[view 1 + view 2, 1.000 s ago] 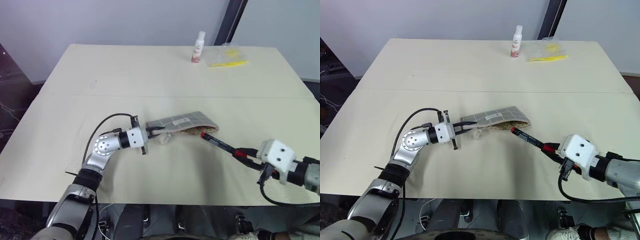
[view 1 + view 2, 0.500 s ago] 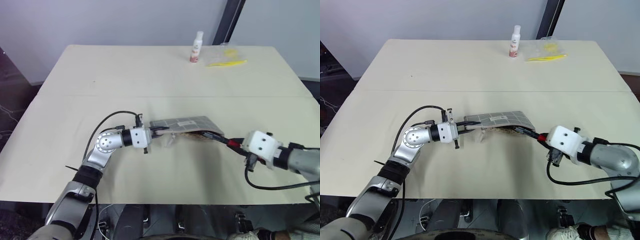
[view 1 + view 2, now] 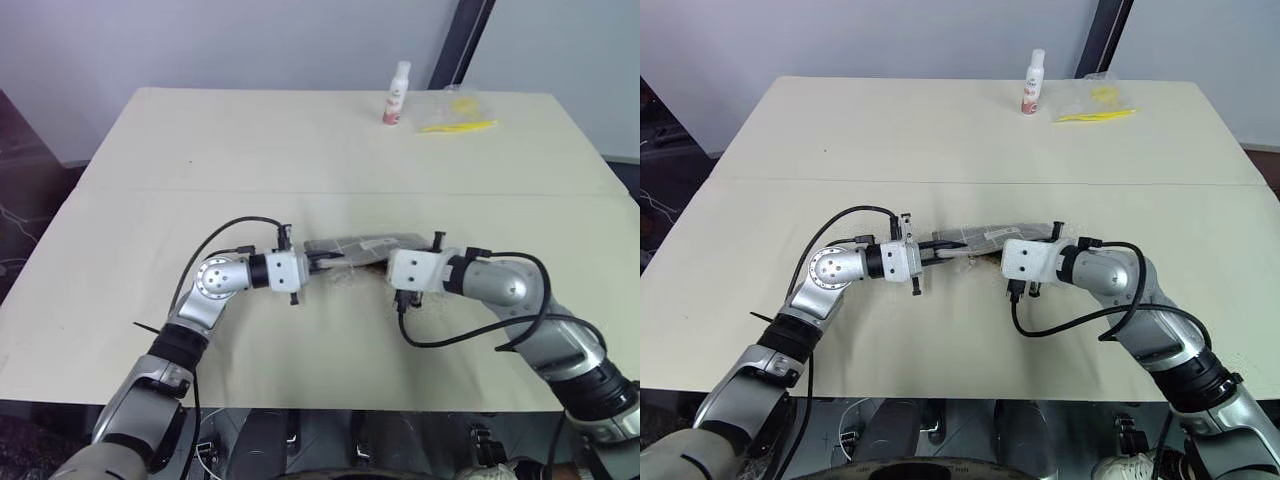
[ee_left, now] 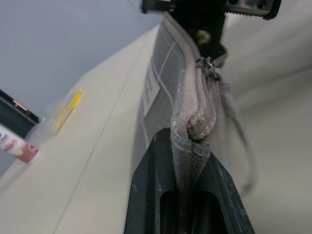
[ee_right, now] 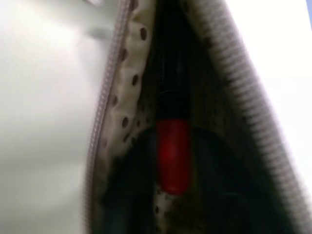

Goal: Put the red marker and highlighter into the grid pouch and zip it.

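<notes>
Right now my left tool [image 4: 187,195] is pinching the near end of the grid pouch [image 3: 365,246], its two black fingers [image 4: 151,195] pressed onto the folded grey fabric at the closed end of the zipper. That arm reaches in level from the left side of the desk [image 3: 300,140], and the pouch stretches away from it toward my right arm, lifted slightly off the surface at the held end.

My right tool [image 3: 395,262] sits at the pouch's opposite, open end, its white wrist housing butted up against the mouth. From the right wrist camera I look straight into the opening: zipper teeth run along both edges, a pale lining with dark dots shows on one side, and the red marker [image 5: 171,161] lies inside, red barrel nearest the camera and black end pointing deeper in. I cannot tell from these pictures whether the right tool's fingers are spread or closed on the marker, since they are hidden by the housing and the fabric.

From the left wrist camera, the zipper pull [image 4: 208,67] hangs partway along the pouch's upper edge.

Far across the desk stand a white bottle [image 3: 397,94] with a red label and, just beside it, a clear plastic bag [image 3: 455,112] holding yellow items.
</notes>
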Tool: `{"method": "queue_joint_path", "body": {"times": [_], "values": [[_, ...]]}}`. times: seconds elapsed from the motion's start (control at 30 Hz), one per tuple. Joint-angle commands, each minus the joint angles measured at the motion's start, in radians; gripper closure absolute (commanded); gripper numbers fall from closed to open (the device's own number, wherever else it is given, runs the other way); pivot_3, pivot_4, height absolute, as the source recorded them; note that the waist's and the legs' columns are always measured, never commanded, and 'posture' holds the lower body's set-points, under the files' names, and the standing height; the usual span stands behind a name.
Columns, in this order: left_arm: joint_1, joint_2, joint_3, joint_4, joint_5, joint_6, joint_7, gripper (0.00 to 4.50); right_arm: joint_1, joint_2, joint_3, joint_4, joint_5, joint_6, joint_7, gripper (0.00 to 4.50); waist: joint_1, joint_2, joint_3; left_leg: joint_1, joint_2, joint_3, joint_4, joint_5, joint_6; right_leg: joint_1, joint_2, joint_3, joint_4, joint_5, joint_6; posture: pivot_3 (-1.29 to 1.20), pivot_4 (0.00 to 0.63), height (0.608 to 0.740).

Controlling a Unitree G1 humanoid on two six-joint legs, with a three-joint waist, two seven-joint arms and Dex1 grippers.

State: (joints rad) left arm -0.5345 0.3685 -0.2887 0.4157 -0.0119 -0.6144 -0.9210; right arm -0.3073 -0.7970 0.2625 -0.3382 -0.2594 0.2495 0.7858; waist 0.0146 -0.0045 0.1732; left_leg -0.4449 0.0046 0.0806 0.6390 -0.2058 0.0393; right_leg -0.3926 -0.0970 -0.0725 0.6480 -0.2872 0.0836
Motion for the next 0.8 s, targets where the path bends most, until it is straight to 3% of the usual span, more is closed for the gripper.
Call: {"method": "queue_joint_path", "body": {"times": [0.03, 0.1, 0.33, 0.43, 0.57, 0.7, 0.8], "values": [[0.001, -0.003, 0.013, -0.045, -0.016, 0.001, 0.013, 4.5, 0.051, 0.014, -0.149, -0.035, 0.08, -0.02, -0.04, 1.17, -0.001, 0.0, 0.0, 0.0, 0.0, 0.0, 0.001, 0.0, 0.0, 0.0, 0.0, 0.0, 0.0, 0.0, 0.0, 0.0, 0.15, 0.74], [0.01, -0.002, 0.013, -0.047, -0.011, 0.004, 0.019, 4.5, 0.107, 0.062, -0.258, -0.109, 0.222, 0.019, -0.026, 0.21, -0.001, 0.0, 0.0, 0.0, 0.0, 0.0, 0.002, -0.001, 0.001, 0.001, 0.0, 0.0, 0.0, 0.001, 0.002, 0.0, 0.15, 0.74], [0.01, 0.003, 0.011, -0.023, 0.022, -0.006, 0.054, 4.5, 0.393, 0.166, -0.552, -0.341, 0.785, 0.326, 0.056, 0.21, 0.001, 0.0, 0.0, 0.001, 0.002, 0.0, 0.003, -0.001, 0.001, 0.002, 0.0, 0.0, 0.0, 0.002, 0.002, 0.0, 0.15, 0.74], [0.0, -0.001, -0.006, -0.015, 0.047, -0.028, 0.058, 4.5, 0.492, 0.202, -0.507, -0.34, 0.832, 0.362, 0.034, 0.21, -0.003, 0.0, 0.0, 0.001, 0.002, 0.0, 0.003, -0.002, 0.0, 0.003, 0.0, 0.001, 0.0, 0.002, 0.001, 0.0, 0.15, 0.74], [-0.017, -0.001, -0.012, -0.016, 0.07, -0.044, 0.066, 4.5, 0.511, 0.258, -0.388, -0.305, 0.824, 0.428, -0.047, 0.21, -0.012, 0.0, 0.0, 0.002, 0.005, 0.004, 0.003, -0.002, -0.001, 0.0, -0.001, 0.0, 0.0, 0.003, -0.004, 0.0, 0.15, 0.74], [-0.032, 0.011, -0.017, -0.008, 0.086, -0.066, 0.056, 4.5, 0.421, 0.336, -0.307, -0.184, 0.746, 0.415, -0.165, 0.21, -0.016, 0.001, 0.0, 0.002, 0.007, 0.006, 0.003, -0.003, -0.001, -0.002, -0.001, 0.0, 0.0, 0.004, -0.005, 0.0, 0.15, 0.74], [-0.049, 0.015, -0.02, 0.002, 0.091, -0.077, 0.051, 4.5, 0.318, 0.447, -0.281, -0.121, 0.796, 0.423, -0.205, 0.21, -0.015, 0.0, 0.0, 0.001, 0.007, 0.007, 0.003, -0.003, -0.001, -0.003, -0.001, 0.0, 0.0, 0.004, -0.005, 0.0, 0.15, 0.74]]}}
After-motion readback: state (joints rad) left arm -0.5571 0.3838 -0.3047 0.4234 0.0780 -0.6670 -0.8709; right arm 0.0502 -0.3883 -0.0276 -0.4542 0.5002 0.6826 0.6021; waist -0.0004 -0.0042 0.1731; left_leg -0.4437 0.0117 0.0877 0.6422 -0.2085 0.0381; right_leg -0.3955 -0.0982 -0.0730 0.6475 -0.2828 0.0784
